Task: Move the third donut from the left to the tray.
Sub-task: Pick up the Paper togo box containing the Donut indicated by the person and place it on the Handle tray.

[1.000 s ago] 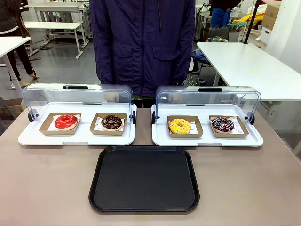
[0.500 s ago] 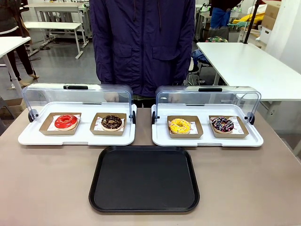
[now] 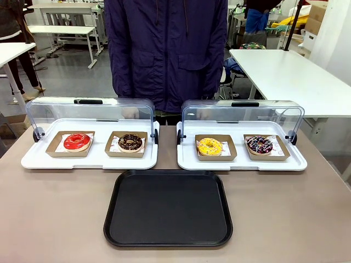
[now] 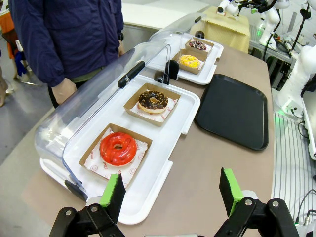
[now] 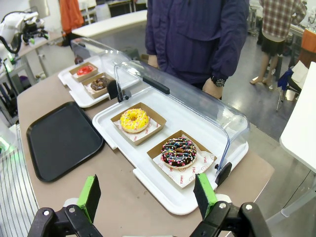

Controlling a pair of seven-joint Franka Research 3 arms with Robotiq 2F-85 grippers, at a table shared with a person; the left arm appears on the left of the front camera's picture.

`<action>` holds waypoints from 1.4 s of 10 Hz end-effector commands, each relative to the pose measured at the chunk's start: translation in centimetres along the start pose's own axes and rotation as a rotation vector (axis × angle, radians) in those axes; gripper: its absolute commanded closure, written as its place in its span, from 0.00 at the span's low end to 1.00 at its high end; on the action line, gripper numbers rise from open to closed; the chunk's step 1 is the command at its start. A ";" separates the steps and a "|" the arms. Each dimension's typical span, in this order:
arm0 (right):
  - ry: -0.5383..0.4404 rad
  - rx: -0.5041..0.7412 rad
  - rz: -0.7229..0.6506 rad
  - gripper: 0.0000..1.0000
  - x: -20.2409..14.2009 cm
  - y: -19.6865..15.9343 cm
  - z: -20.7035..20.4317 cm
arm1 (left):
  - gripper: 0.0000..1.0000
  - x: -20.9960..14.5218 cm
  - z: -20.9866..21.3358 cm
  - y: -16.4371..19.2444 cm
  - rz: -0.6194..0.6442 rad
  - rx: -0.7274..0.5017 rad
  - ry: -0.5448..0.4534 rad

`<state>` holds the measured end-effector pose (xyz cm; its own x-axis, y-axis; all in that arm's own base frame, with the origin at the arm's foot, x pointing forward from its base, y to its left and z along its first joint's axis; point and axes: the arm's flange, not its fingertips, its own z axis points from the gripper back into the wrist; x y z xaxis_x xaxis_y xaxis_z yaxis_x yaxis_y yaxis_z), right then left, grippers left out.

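Observation:
The yellow-glazed donut [image 3: 209,146] sits in its brown cardboard holder on the right white tray, left of a sprinkled chocolate donut [image 3: 259,144]; it is also seen from the right wrist [image 5: 134,120] and far off from the left wrist [image 4: 189,61]. The black tray [image 3: 168,207] lies bare on the table in front of both white trays. My left gripper [image 4: 170,190] hovers open over the table's left end, near the red donut [image 4: 118,148]. My right gripper [image 5: 147,195] hovers open over the table's right end, short of the sprinkled donut [image 5: 178,151].
Two white trays [image 3: 33,160] [image 3: 296,163] with raised clear lids hold the donuts; the left one carries a red donut [image 3: 77,141] and a chocolate donut [image 3: 130,142]. A person in a dark jacket [image 3: 164,49] stands at the far edge, hands behind the lids.

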<state>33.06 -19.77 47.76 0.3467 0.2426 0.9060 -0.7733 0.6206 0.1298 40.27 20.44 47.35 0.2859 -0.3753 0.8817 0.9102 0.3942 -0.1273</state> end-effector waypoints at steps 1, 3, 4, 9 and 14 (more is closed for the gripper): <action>-0.027 -0.004 0.025 0.00 0.2 -0.3 -0.1 | 0.00 0.2 0.2 -0.1 -0.013 -0.008 -0.007; -0.027 -0.004 0.025 0.00 0.2 -0.3 -0.1 | 0.00 0.2 0.2 -0.1 -0.013 -0.008 -0.007; -0.027 -0.004 0.025 0.00 0.2 -0.3 -0.1 | 0.00 0.2 0.2 -0.1 -0.013 -0.008 -0.007; -0.027 -0.004 0.025 0.00 0.2 -0.3 -0.1 | 0.00 0.2 0.2 -0.1 -0.013 -0.008 -0.007; -0.027 -0.004 0.025 0.00 0.2 -0.3 -0.1 | 0.00 0.2 0.2 -0.1 -0.013 -0.008 -0.007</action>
<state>33.06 -19.77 47.76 0.3466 0.2427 0.9061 -0.7734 0.6206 0.1296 40.27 20.44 47.35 0.2859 -0.3753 0.8817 0.9102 0.3942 -0.1273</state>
